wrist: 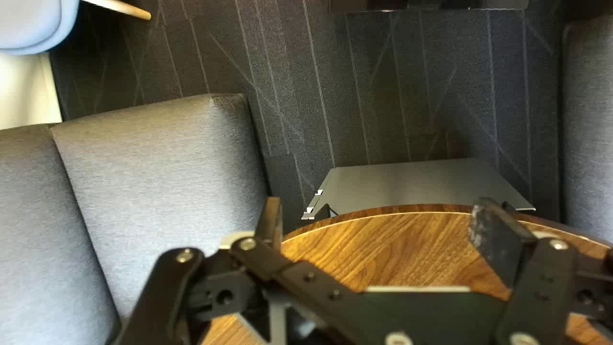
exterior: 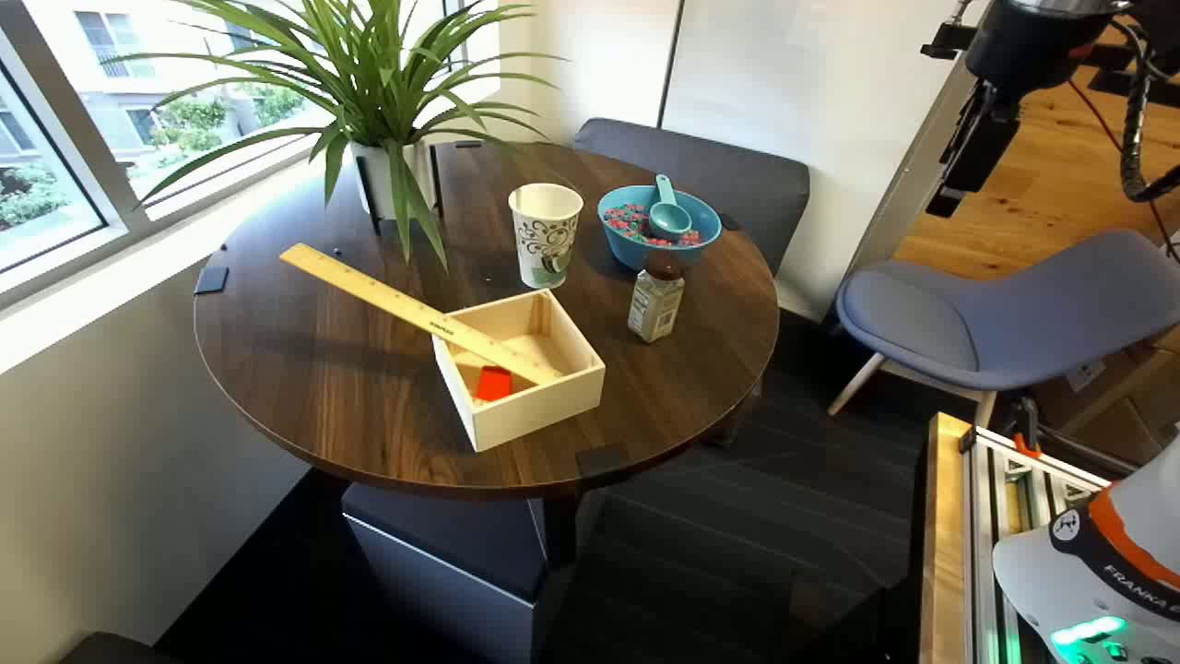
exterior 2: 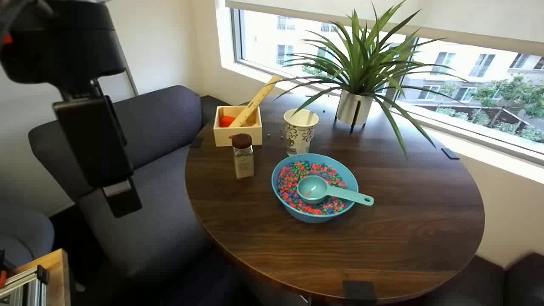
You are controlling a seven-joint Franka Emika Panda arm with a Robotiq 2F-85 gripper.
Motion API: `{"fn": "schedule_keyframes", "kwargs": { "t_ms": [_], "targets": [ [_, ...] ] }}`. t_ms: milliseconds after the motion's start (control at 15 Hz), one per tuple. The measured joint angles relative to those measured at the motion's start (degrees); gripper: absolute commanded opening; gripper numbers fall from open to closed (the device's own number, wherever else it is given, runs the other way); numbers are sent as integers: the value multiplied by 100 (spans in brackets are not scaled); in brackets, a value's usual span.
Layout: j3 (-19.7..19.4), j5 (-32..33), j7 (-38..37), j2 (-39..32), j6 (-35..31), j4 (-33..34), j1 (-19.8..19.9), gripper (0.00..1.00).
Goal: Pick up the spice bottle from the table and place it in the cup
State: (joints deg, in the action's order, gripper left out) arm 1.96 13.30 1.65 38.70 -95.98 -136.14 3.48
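The spice bottle (exterior: 655, 304) stands upright on the round brown table (exterior: 350, 397), in front of the blue bowl in an exterior view; it has a dark brown cap and pale contents. It also stands near the wooden box in an exterior view (exterior 2: 244, 163). The cream patterned cup (exterior: 546, 242) stands upright on the table, and also shows in an exterior view (exterior 2: 298, 132). My gripper (wrist: 379, 225) is open and empty, fingers wide apart, with the table edge (wrist: 383, 249) behind them. It hangs off the table's side, apart from bottle and cup, which are out of the wrist view.
A blue bowl (exterior 2: 314, 216) of coloured beads holds a teal scoop (exterior 2: 313, 189). A light wooden box (exterior: 539, 415) holds a red block and a slanting ruler (exterior: 387, 297). A potted plant (exterior: 392, 180) stands at the back. A grey bench (wrist: 158, 172) and chair (exterior: 922, 323) stand nearby.
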Motion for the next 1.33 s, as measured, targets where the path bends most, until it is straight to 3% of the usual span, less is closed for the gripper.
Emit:
{"fn": "schedule_keyframes", "kwargs": {
  "t_ms": [467, 800, 1000, 1333],
  "targets": [
    [2, -7, -97, 0, 0, 0, -15, 100],
    [605, -775, -1635, -22, -35, 44, -264, 100],
    [1058, -1136, -2505, -219, -672, 123, -371, 100],
    [1234, -1130, -2618, -1294, -1875, 395, -402, 100]
  ]
}}
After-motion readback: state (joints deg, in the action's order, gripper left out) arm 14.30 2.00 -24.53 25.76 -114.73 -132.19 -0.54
